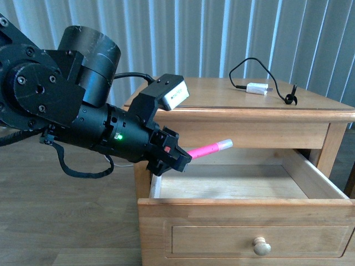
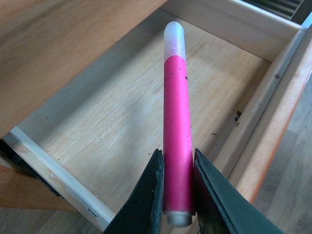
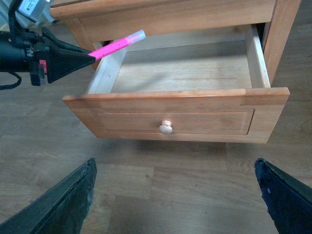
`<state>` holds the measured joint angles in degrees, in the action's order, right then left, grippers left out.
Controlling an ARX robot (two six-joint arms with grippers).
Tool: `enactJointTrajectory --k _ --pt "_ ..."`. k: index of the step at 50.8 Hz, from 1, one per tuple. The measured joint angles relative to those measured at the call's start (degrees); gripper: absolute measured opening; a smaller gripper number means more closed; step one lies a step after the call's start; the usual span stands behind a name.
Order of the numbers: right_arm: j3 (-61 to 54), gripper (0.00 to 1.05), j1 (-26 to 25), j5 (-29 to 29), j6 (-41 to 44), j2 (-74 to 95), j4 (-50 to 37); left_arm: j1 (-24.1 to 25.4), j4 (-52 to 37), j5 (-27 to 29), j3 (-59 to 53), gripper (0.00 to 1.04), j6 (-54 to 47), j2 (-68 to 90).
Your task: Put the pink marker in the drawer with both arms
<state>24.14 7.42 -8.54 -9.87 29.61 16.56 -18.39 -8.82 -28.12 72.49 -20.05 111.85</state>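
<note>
My left gripper [image 1: 183, 155] is shut on the pink marker [image 1: 209, 148] and holds it level above the left part of the open drawer [image 1: 244, 213], white cap pointing right. In the left wrist view the marker [image 2: 175, 122] sits between the two black fingers [image 2: 151, 195] over the drawer's pale wood floor [image 2: 107, 126]. The right wrist view shows the drawer [image 3: 180, 112] pulled out, its round knob [image 3: 165, 127], the marker [image 3: 117, 45] and the left gripper [image 3: 90, 56]. My right gripper [image 3: 175, 195] is open and empty above the floor in front of the drawer.
A white charger plug [image 1: 257, 88] with a black cable lies on the nightstand top [image 1: 216, 94]. Vertical blinds [image 1: 222, 33] stand behind. Wood floor [image 3: 161, 190] lies in front of the drawer.
</note>
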Motion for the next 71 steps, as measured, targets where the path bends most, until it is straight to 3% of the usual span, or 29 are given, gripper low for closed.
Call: enactJointTrajectory --k 4,10,19,28,42,51,59,71 --pt "0.00 0.96 0.00 0.02 0.00 0.00 0.00 -0.52 -0.07 1.46 0.02 0.15 0.46 1.01" --pt "0.00 0.96 0.00 0.00 0.00 0.00 0.00 -1.03 -1.01 3.69 0.02 0.39 1.01 1.44" --pt "0.00 0.96 0.00 0.00 0.00 0.00 0.00 -2.10 -4.81 16.37 -1.90 0.76 2.89 -0.15" --pt "0.00 0.96 0.00 0.00 0.00 0.00 0.00 -1.81 -9.66 25.22 -7.74 1.01 5.90 -6.58" --pt "0.00 0.96 0.00 0.00 0.00 0.00 0.00 2.27 -11.89 30.58 -20.17 0.99 15.50 -22.29" --pt "0.00 0.96 0.00 0.00 0.00 0.00 0.00 2.75 -10.95 31.45 -33.59 0.99 21.77 -40.98" --pt "0.00 0.96 0.00 0.02 0.00 0.00 0.00 3.02 -5.55 33.51 -42.80 0.99 25.44 -57.29" --pt "0.00 0.96 0.00 0.02 0.00 0.00 0.00 7.74 4.85 35.12 -51.32 0.99 29.42 -77.40"
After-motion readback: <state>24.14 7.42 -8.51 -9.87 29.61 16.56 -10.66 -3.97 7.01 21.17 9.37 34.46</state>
